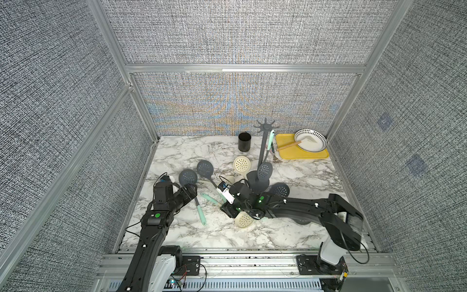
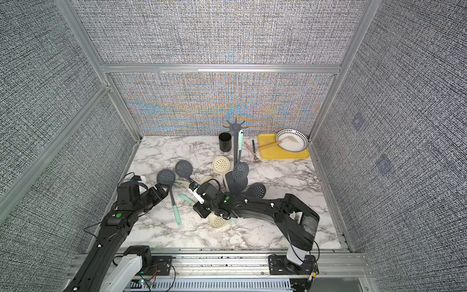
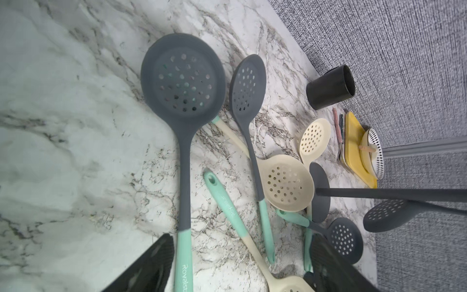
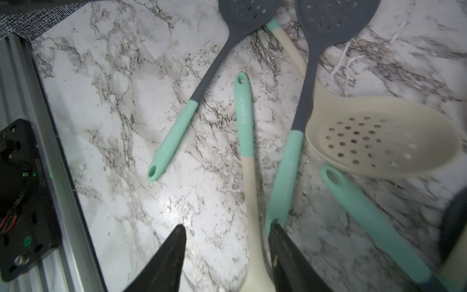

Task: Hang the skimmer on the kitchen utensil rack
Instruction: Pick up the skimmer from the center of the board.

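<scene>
Jaws above the cream skimmer [image 4: 249, 177]

From where I stand, the right gripper [image 4: 226, 225] has its jaws partly apart. The cream handle lies on the counter below them, clear of both fingers, so no clamp shows. The left gripper [image 3: 241, 239] is spread wide, and a grey skimmer [image 3: 183, 83] lies with its teal handle just beside one finger. The cream skimmer lies flat mid-counter [image 1: 177, 151], toward the front edge, its teal holed end pointing away from the gripper. The kitchen utensil rack [image 1: 262, 149] stands upright nearer the back edge, with a dark skimmer [image 1: 264, 171] hanging from its crown.
</scene>
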Robot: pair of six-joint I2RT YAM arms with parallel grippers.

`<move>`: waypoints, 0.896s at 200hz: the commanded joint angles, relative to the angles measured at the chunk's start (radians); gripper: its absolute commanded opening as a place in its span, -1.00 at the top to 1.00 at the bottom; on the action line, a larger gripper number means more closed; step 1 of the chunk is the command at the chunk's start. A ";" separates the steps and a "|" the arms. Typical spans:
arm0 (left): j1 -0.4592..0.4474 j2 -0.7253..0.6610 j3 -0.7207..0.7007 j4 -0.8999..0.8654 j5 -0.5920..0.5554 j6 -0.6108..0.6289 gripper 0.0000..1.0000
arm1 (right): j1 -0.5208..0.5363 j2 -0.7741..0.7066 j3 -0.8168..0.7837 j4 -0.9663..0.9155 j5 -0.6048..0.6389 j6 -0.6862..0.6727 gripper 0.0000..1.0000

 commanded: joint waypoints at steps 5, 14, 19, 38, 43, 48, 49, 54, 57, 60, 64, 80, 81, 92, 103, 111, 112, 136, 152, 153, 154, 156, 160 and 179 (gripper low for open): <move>0.084 -0.019 -0.033 0.092 0.155 -0.081 -0.73 | 0.001 0.115 0.128 -0.112 -0.016 -0.046 -0.07; 0.112 -0.023 -0.039 0.108 0.182 -0.096 -0.74 | 0.000 0.158 0.179 -0.146 -0.005 -0.058 -0.07; 0.128 -0.024 -0.041 0.116 0.199 -0.104 -0.73 | -0.002 0.179 0.207 -0.166 0.004 -0.066 -0.07; 0.182 -0.009 -0.051 0.164 0.266 -0.129 -0.74 | -0.015 0.249 0.290 -0.224 0.033 -0.080 -0.07; 0.192 -0.003 -0.051 0.173 0.277 -0.132 -0.73 | -0.020 0.266 0.313 -0.241 0.036 -0.081 -0.07; 0.199 0.003 -0.048 0.175 0.284 -0.131 -0.73 | -0.026 0.282 0.333 -0.257 0.035 -0.082 -0.07; 0.200 0.004 -0.048 0.175 0.285 -0.131 -0.73 | -0.027 0.284 0.337 -0.259 0.035 -0.083 -0.07; 0.206 0.008 -0.046 0.176 0.288 -0.126 -0.73 | -0.032 0.300 0.354 -0.271 0.030 -0.085 -0.07; 0.209 0.010 -0.044 0.175 0.289 -0.124 -0.73 | -0.035 0.308 0.365 -0.279 0.026 -0.086 -0.07; 0.212 0.011 -0.044 0.174 0.290 -0.122 -0.74 | -0.037 0.315 0.374 -0.285 0.021 -0.089 -0.07; 0.215 0.014 -0.043 0.175 0.293 -0.120 -0.73 | -0.041 0.327 0.389 -0.296 0.013 -0.092 -0.07; 0.221 0.025 -0.044 0.190 0.308 -0.122 -0.75 | -0.045 0.370 0.442 -0.333 0.000 -0.105 -0.07; 0.221 0.026 -0.044 0.192 0.308 -0.123 -0.75 | -0.045 0.372 0.444 -0.334 0.000 -0.105 -0.07; 0.224 0.037 -0.048 0.213 0.321 -0.131 -0.75 | -0.048 0.399 0.475 -0.355 -0.004 -0.113 -0.07; 0.226 0.048 -0.053 0.241 0.338 -0.141 -0.75 | -0.049 0.422 0.501 -0.370 -0.011 -0.116 -0.07; 0.226 0.059 -0.053 0.253 0.345 -0.143 -0.75 | -0.049 0.434 0.515 -0.378 -0.011 -0.119 -0.06; 0.226 0.061 -0.053 0.254 0.345 -0.143 -0.75 | -0.049 0.437 0.517 -0.379 -0.011 -0.119 -0.06; 0.228 0.089 -0.051 0.267 0.350 -0.144 -0.75 | -0.050 0.463 0.543 -0.390 -0.009 -0.122 0.01; 0.228 0.105 -0.051 0.275 0.350 -0.142 -0.75 | -0.050 0.476 0.554 -0.401 -0.004 -0.127 0.03; 0.228 0.106 -0.051 0.276 0.350 -0.142 -0.75 | -0.050 0.476 0.554 -0.400 -0.004 -0.127 0.03; 0.228 0.107 -0.051 0.276 0.350 -0.143 -0.75 | -0.050 0.478 0.555 -0.401 -0.005 -0.128 0.03; 0.228 0.107 -0.051 0.277 0.350 -0.143 -0.75 | -0.050 0.481 0.558 -0.402 -0.004 -0.128 0.03; 0.228 0.109 -0.051 0.278 0.350 -0.140 -0.75 | -0.050 0.485 0.561 -0.406 -0.004 -0.130 0.04; 0.229 0.113 -0.052 0.277 0.344 -0.138 -0.75 | -0.049 0.506 0.584 -0.437 0.016 -0.139 0.07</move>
